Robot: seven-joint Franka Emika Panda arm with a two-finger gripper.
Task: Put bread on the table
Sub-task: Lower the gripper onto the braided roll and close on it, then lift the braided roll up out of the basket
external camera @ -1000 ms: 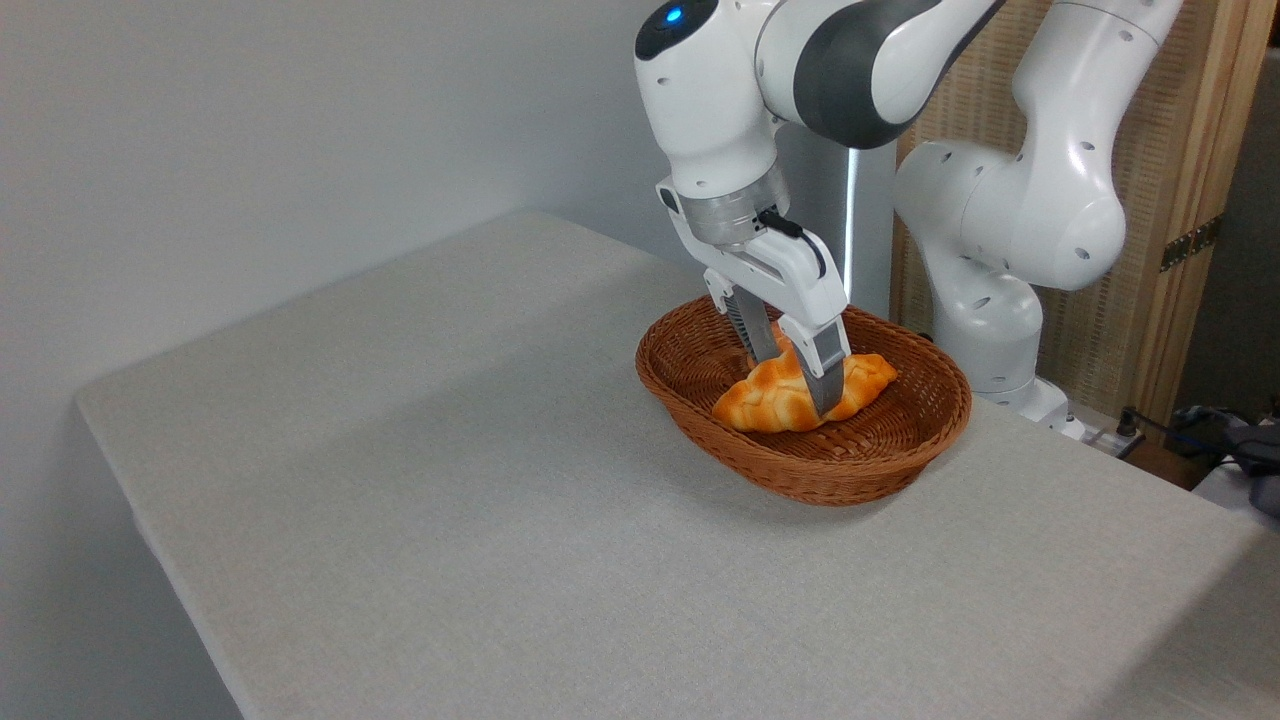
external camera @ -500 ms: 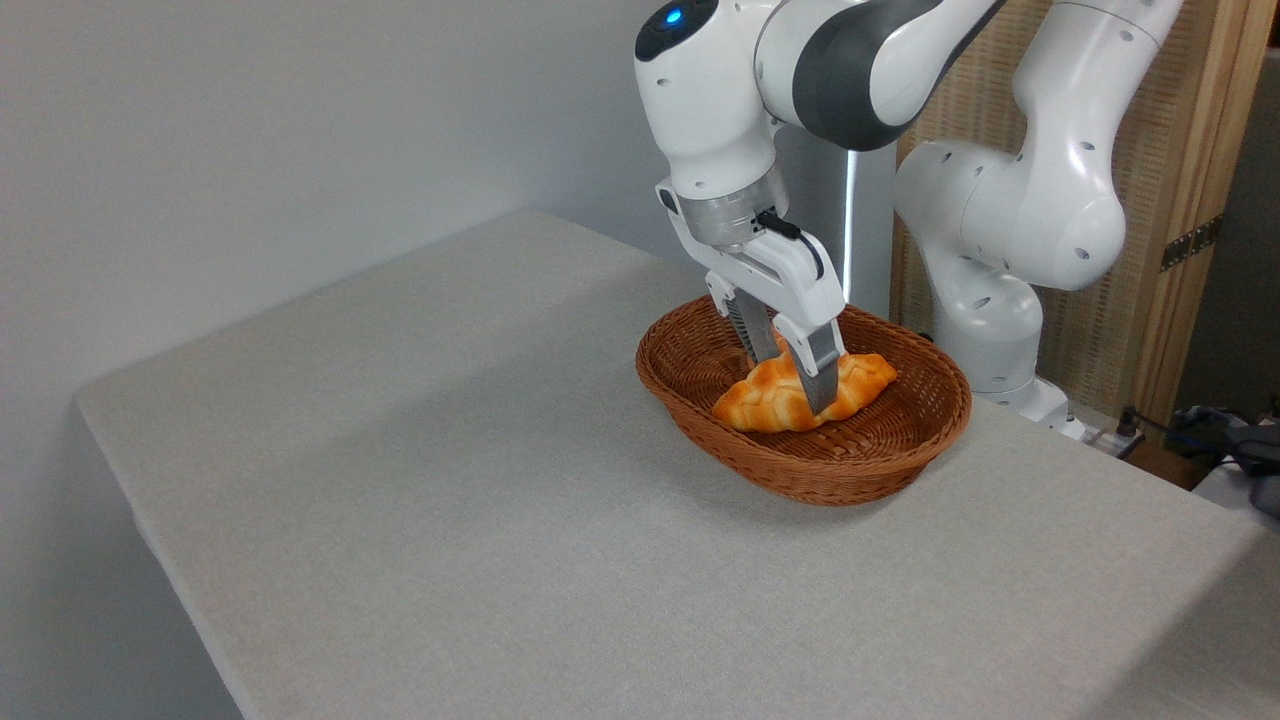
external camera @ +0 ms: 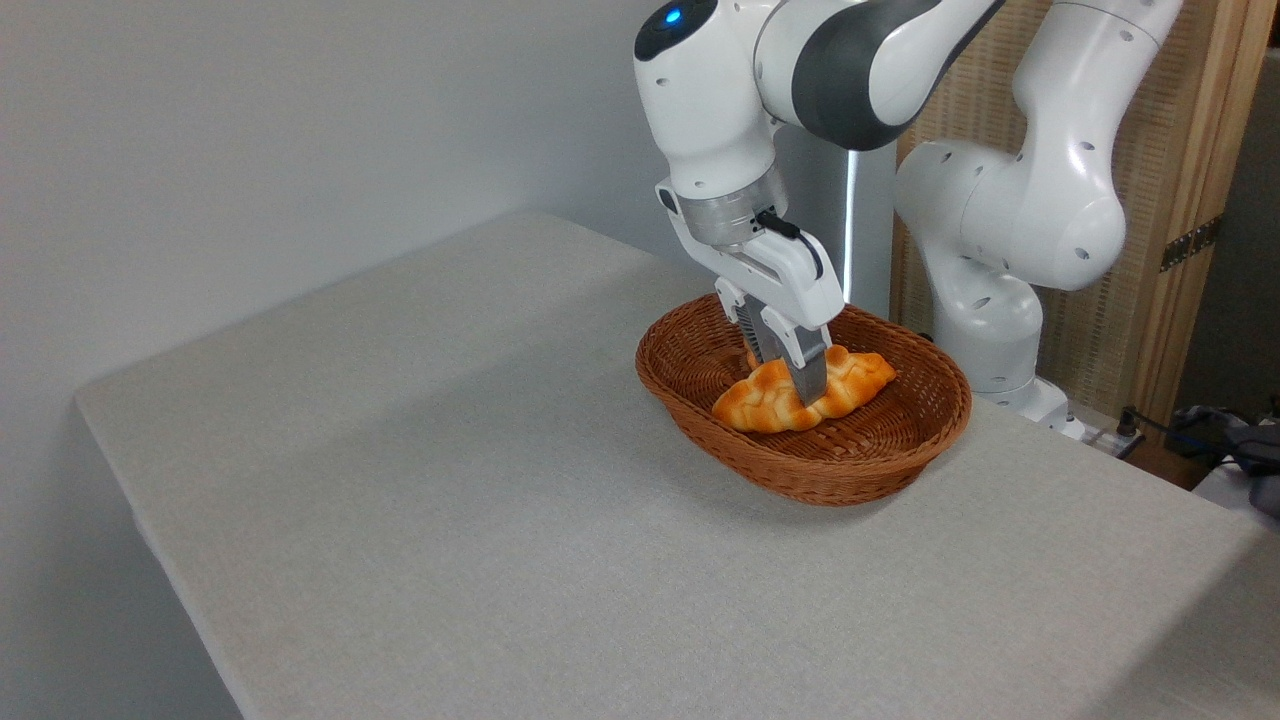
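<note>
The bread (external camera: 765, 400), a golden-orange braided loaf with pointed ends, lies inside the brown wicker basket (external camera: 800, 475) on the grey cloth table (external camera: 450, 480). My gripper (external camera: 790, 375) reaches down into the basket from above, with its fingers closed across the loaf's middle. The near finger (external camera: 808, 372) covers part of the loaf's front; the far finger is mostly hidden behind it. The loaf still rests in the basket.
The arm's white base (external camera: 1000, 300) stands behind the basket at the right, in front of a wooden screen (external camera: 1190, 200). A wide stretch of grey tabletop spreads left of and in front of the basket. Cables and clutter (external camera: 1220, 440) sit beyond the right edge.
The fingers have drawn together onto the loaf; a second ago they stood wider apart around it. The loaf looks slightly squeezed and the arm has barely shifted.
</note>
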